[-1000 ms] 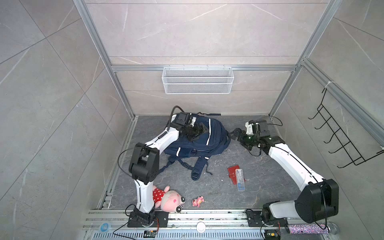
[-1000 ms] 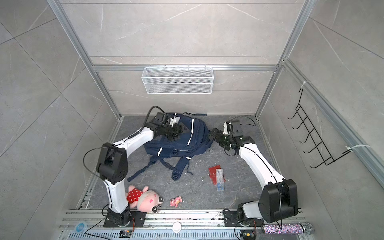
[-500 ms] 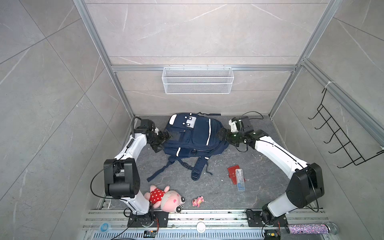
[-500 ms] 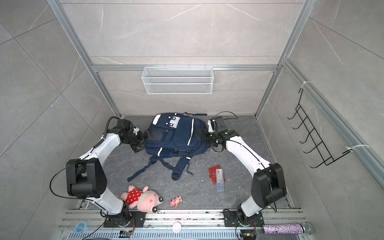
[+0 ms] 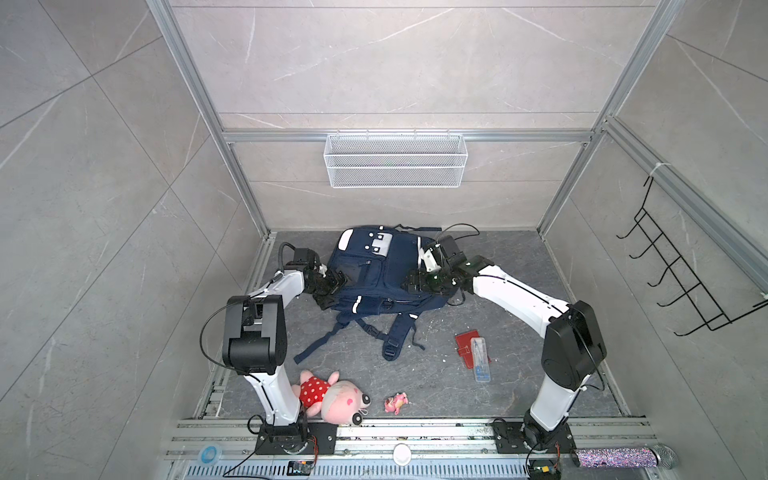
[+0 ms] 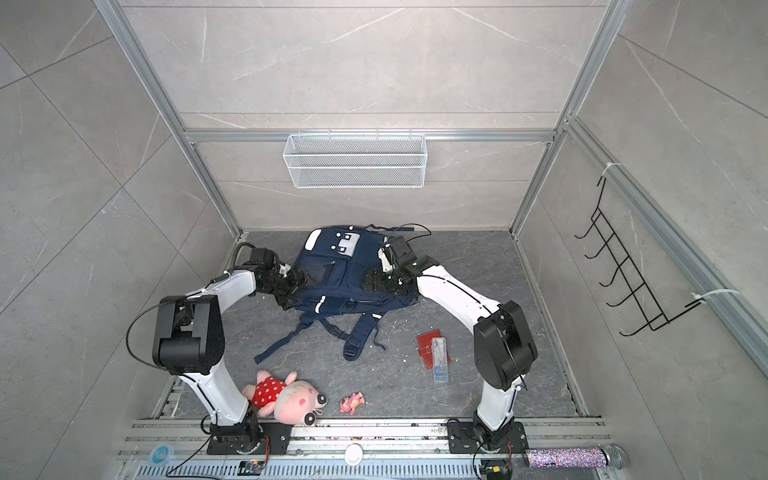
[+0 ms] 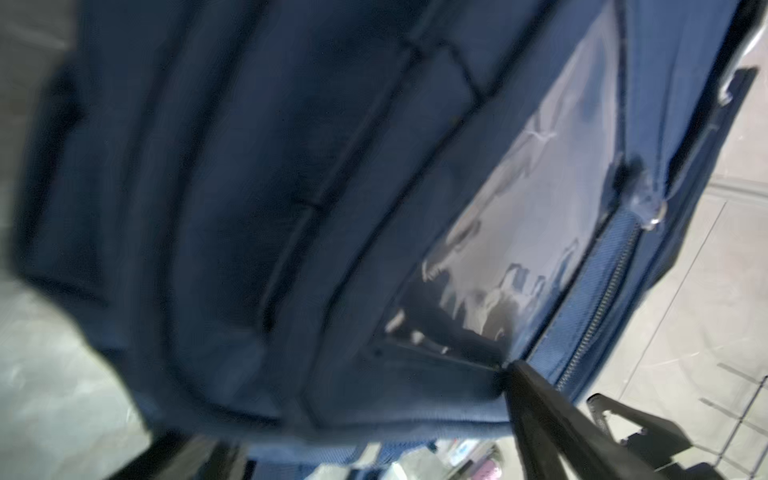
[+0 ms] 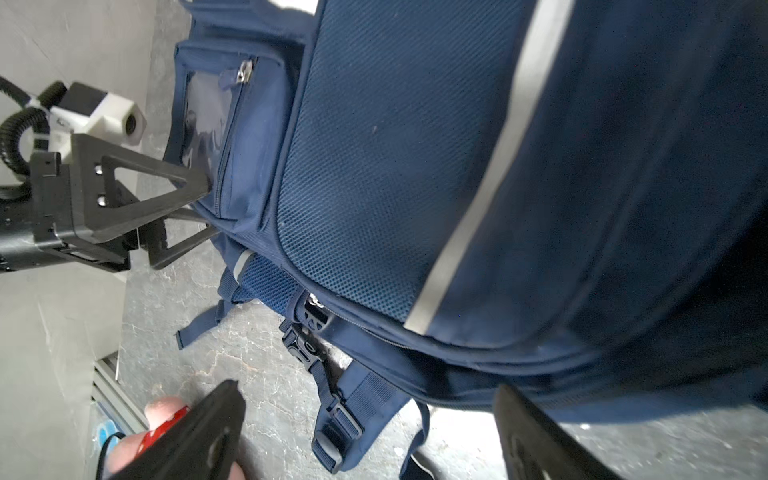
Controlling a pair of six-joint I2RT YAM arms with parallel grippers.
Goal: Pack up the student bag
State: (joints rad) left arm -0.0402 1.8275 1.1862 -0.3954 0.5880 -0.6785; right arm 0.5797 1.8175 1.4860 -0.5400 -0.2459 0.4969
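Note:
The student bag (image 5: 374, 274) (image 6: 336, 274), navy with white stripes, lies front up at the back of the floor, its straps trailing toward me. My left gripper (image 5: 332, 286) (image 6: 297, 286) is at its left edge, open. The jaws straddle that edge: one fingertip (image 8: 203, 183) rests on the clear-window pocket, the other sits under the bag. In the left wrist view the bag (image 7: 291, 166) fills the gap of the left gripper (image 7: 345, 403). My right gripper (image 5: 411, 282) (image 8: 368, 388) is open over the bag's right side, with the bag (image 8: 415, 166) and a buckled strap (image 8: 332, 419) ahead of it.
Near the front rail lie a pink plush pig (image 5: 328, 395) and a small pink toy (image 5: 395, 402). A red wallet (image 5: 467, 347) and a clear pencil box (image 5: 480, 359) lie to the right. A wire basket (image 5: 395, 160) hangs on the back wall and a black hook rack (image 5: 673, 282) on the right wall.
The left gripper left the bag's top, swung out left and came in at its left edge. The right gripper moved in onto the right side. The bag still lies as before, front up.

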